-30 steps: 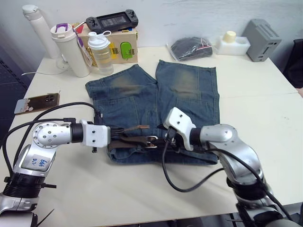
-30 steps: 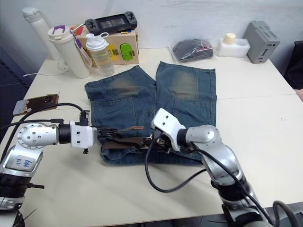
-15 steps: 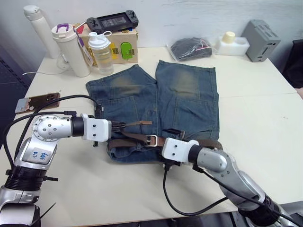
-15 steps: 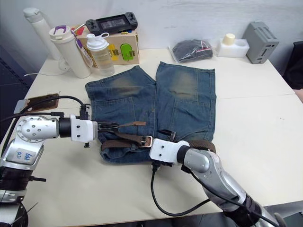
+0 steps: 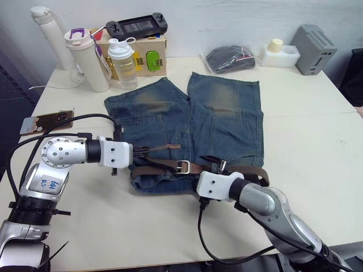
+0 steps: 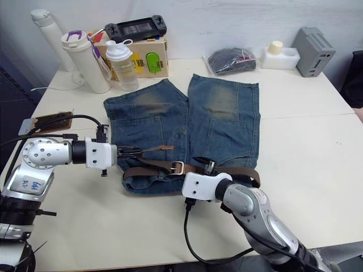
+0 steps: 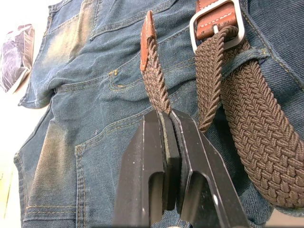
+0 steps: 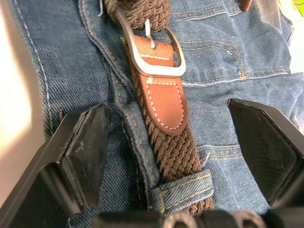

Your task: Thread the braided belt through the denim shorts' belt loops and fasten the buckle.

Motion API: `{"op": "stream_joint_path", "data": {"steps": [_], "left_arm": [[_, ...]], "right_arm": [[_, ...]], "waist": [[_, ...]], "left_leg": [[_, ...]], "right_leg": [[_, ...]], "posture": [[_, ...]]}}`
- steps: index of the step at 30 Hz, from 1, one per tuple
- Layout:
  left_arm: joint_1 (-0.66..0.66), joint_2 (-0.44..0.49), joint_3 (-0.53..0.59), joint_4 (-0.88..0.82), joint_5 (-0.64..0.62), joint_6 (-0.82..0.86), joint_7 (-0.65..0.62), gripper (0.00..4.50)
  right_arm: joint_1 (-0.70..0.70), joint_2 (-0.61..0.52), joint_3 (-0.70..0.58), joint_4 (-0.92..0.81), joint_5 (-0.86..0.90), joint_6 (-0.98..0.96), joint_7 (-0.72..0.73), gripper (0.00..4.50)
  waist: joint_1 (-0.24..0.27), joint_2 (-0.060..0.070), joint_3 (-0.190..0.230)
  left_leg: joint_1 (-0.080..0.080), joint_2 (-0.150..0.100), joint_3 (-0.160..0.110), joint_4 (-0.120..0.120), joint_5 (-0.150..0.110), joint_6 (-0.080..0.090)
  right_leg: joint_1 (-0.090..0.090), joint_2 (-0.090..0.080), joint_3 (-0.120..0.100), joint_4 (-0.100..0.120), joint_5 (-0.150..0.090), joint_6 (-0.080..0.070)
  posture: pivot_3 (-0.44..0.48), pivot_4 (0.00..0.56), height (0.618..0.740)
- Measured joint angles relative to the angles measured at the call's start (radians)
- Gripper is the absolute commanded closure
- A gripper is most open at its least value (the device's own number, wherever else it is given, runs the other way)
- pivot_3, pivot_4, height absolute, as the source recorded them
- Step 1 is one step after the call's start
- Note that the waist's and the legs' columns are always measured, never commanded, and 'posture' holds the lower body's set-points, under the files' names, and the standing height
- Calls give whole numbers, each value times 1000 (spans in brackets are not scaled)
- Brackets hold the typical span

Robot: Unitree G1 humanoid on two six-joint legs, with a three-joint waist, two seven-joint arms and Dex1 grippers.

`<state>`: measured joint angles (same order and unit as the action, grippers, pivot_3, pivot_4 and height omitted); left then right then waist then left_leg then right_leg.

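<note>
Even, bright indoor light, soft shadows under both arms on the tabletop (image 5: 317,141); wrist views sharp on the belt (image 7: 247,137), blurred on near black fingers (image 8: 85,142).

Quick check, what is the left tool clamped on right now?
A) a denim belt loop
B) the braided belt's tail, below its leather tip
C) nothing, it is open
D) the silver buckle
B: the left tool is shut on the braided belt just below its leather tip, apart from the buckle.
</note>
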<state>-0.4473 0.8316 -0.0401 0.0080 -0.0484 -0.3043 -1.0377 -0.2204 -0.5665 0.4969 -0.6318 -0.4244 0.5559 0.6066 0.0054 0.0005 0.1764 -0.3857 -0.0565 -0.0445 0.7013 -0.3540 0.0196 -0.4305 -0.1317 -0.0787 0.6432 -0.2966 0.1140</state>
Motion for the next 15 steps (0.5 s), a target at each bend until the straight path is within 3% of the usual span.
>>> {"op": "stream_joint_path", "data": {"steps": [5, 11, 15], "left_arm": [[0, 0, 0, 0, 0, 0, 1, 4500], [0, 0, 0, 0, 0, -11, 0, 4500], [0, 0, -11, 1, 10, -24, -1, 4500]], "right_arm": [[-11, 34, 12, 16, -8, 42, 14, 1796], [-39, 70, 19, 33, -11, 106, 35, 4485], [-60, 76, 24, 47, -28, 116, 36, 4485]], "waist": [[-2, 0, 0], [-3, 0, 0], [-4, 0, 0]], "left_leg": [[0, 0, 0, 0, 0, 0], [0, -1, 0, 1, 0, 0], [0, -1, 0, 1, 0, 0]], "right_leg": [[0, 0, 0, 1, 0, 0], [0, 0, 0, 1, 0, 0], [0, 0, 0, 1, 0, 0]], "posture": [[0, 150, 682], [0, 150, 682], [0, 150, 682]]}}
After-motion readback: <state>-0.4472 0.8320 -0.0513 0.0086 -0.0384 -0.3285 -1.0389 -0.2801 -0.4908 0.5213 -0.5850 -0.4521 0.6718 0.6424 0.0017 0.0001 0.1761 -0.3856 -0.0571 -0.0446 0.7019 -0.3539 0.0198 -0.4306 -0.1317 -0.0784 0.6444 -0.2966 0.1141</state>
